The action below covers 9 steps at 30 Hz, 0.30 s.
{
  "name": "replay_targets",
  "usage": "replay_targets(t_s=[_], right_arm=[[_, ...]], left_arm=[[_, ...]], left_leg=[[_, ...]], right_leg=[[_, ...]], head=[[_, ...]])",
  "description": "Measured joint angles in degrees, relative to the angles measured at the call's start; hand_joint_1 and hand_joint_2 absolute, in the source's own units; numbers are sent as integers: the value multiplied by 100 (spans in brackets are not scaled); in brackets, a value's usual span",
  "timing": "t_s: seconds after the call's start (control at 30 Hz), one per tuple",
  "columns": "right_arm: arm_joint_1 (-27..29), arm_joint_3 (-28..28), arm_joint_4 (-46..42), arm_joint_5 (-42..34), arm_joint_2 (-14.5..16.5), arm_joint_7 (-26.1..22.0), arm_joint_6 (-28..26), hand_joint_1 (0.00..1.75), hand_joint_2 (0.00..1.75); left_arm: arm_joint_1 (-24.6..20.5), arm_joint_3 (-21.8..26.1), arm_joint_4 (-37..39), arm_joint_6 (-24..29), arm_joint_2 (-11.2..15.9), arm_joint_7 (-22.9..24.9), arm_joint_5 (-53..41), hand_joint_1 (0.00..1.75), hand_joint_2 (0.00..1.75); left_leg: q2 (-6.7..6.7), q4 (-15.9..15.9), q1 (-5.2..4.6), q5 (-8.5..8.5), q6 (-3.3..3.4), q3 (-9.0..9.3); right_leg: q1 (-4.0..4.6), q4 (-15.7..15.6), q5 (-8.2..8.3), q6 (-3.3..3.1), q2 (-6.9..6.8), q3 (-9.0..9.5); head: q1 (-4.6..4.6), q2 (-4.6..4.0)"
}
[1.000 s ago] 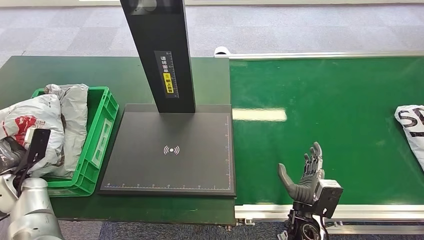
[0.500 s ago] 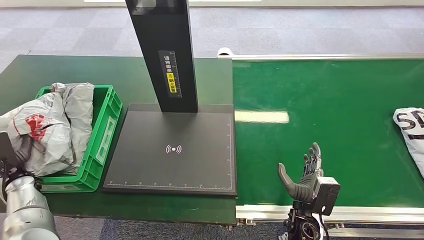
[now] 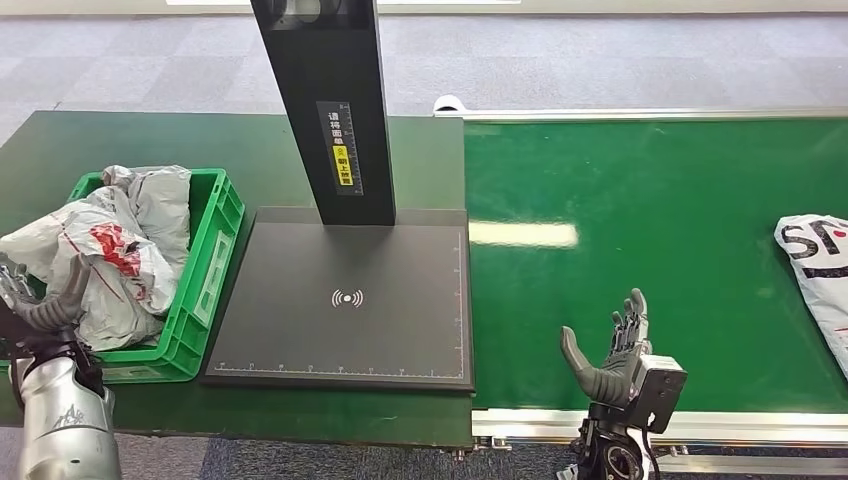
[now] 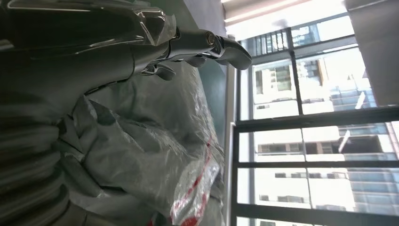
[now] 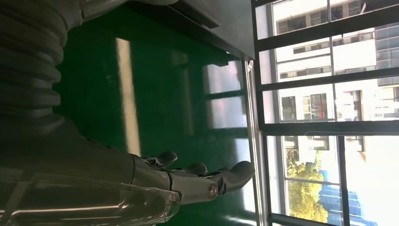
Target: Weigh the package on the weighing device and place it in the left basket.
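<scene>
In the head view the grey package (image 3: 105, 260) with red print lies heaped in the green basket (image 3: 205, 290) at the left of the frame, beside the black weighing device (image 3: 345, 300), while the left wrist view adds the left robot hand (image 4: 141, 52) close over the crumpled plastic, fingers spread and released. The right robot hand (image 3: 610, 350) stands released, fingers apart, over the green conveyor belt (image 3: 650, 200) at lower right. Since 1 s ago the left robot hand has let go of the package and drawn back to the basket's near left corner, and another package (image 3: 815, 265) has come further in at the right edge.
</scene>
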Motion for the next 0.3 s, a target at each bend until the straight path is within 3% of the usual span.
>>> replay_targets(t_s=[0.17,0.3], right_arm=[[3,-23,24,-10,22,0,-3,0,175],[2,-30,31,-19,25,0,-22,0,175]], left_arm=[[673,-768,-1427,38,-598,-5,386,0,175],[1049,-1236,-2229,191,-862,-6,497,0,175]], left_leg=[[21,1,-2,-9,1,-7],[28,2,-2,-14,-1,-10]], right_leg=[[-2,-1,0,1,19,-11],[-2,-1,0,1,29,-18]], head=[[1,-1],[-1,0]])
